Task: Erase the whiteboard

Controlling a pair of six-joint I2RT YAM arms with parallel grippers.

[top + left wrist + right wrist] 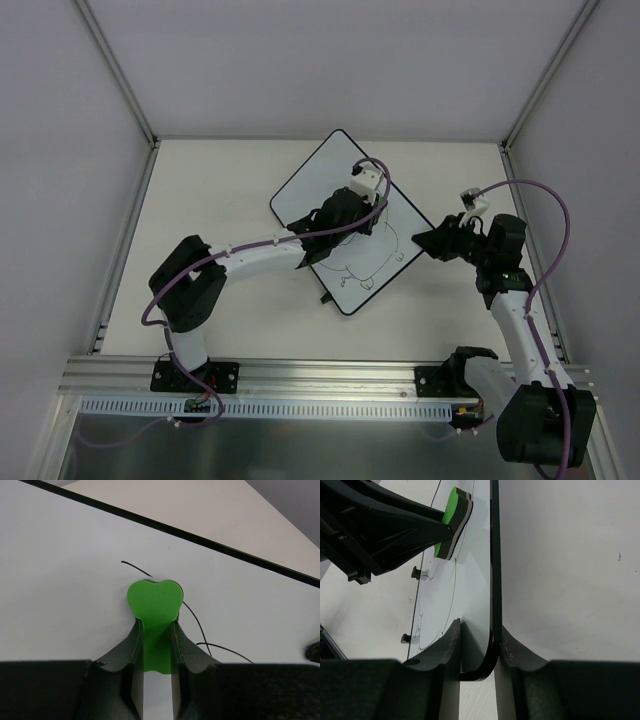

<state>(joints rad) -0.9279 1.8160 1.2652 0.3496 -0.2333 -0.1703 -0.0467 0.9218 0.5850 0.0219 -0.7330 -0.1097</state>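
Grey-white panel walls enclose a pale cream tabletop, which is edged at the near side by an aluminium rail. Above that surface the whiteboard is held up and turned diagonally. Its rounded right-hand corner is taken between the narrowly set jaws of the right end effector, so the board is judged to be braced. A green heart-shaped eraser is pinched tightly in the left end effector and pressed on the board near its middle. The far-left part of the board is seen blank, while black marker lines are found just beside the eraser and across the near half. The erasing is therefore judged to be under way, with a good share of the drawing yet to be wiped.
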